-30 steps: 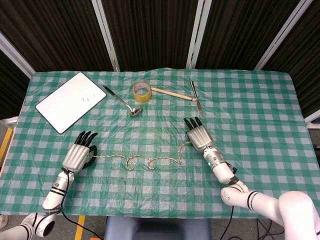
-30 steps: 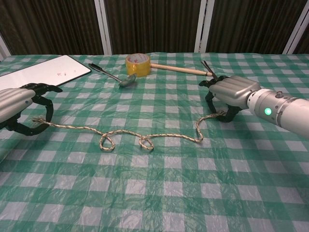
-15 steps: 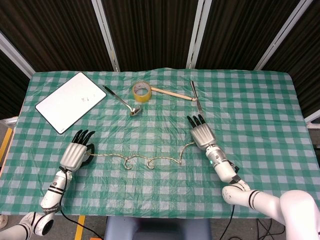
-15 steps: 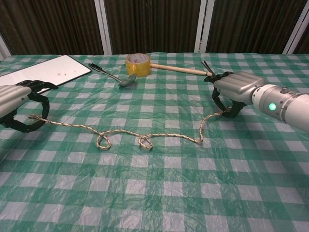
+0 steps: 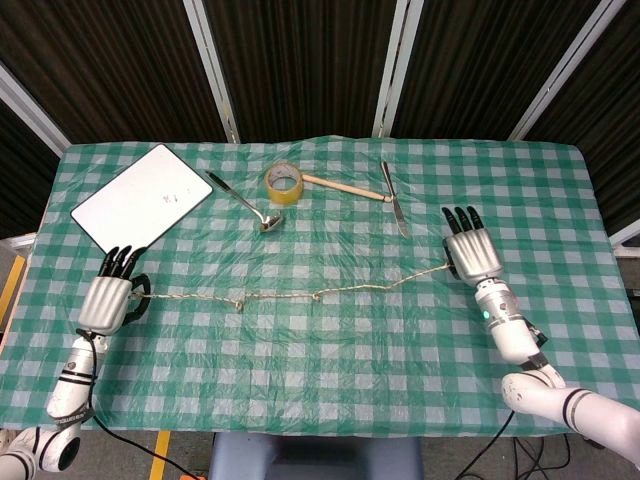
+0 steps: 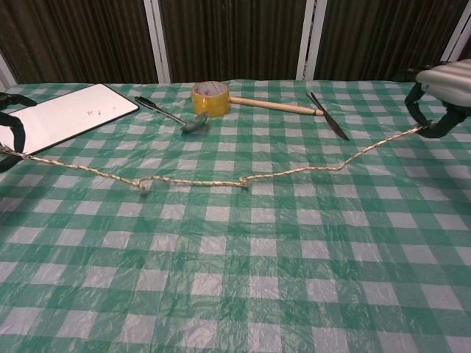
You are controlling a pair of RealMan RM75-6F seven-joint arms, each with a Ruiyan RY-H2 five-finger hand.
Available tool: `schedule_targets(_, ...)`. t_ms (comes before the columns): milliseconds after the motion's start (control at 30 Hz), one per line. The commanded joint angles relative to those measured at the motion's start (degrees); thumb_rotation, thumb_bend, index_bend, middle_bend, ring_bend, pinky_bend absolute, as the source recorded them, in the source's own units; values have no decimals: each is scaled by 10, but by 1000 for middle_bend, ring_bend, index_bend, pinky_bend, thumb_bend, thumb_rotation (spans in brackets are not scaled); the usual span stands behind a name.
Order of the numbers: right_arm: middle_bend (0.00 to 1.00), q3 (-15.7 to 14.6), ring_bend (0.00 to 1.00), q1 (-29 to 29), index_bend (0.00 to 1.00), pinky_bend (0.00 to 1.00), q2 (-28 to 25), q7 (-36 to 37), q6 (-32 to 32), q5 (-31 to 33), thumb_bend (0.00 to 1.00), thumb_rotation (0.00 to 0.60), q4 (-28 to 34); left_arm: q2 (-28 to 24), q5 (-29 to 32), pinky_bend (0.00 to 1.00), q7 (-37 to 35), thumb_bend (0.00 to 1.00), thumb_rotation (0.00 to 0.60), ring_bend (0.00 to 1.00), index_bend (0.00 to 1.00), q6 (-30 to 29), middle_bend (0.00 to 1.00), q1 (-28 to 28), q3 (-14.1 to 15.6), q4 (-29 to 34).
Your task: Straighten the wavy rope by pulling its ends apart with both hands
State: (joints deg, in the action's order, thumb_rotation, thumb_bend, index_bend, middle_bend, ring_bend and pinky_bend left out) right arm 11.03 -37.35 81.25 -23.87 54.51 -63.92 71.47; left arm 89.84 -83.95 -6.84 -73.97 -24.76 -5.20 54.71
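Head view: the rope (image 5: 300, 296) is held at each end, pinched in the curled fingers of the left hand (image 5: 105, 300) and right hand (image 5: 472, 257). Between them, small kinks could be tightened into knots by further pulling.

rope (image 6: 221, 179) nearly taut, two small kinks | right hand (image 6: 441, 92) holds end

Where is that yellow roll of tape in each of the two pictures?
Head view: the yellow tape roll lies at upper centre of the table, just left of the wooden stick.
Chest view: the tape roll lies at the far middle, again just left of the stick.
Shared landmark: the spoon, lying just left of the roll in both.
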Motion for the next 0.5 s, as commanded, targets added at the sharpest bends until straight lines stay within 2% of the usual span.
schedule_targets(33,151,-14,0,31,802,0,-24,56,14,-19,518,600,-13,-6,3,16,-3,452,600,0,631,0,94,4,0,2)
schedule_targets(500,153,-46,0,96,812,0,-39,198,40,-67,518,600,-99,10,12,16,-3,459,600,0,623,34,97,-3,2,-26)
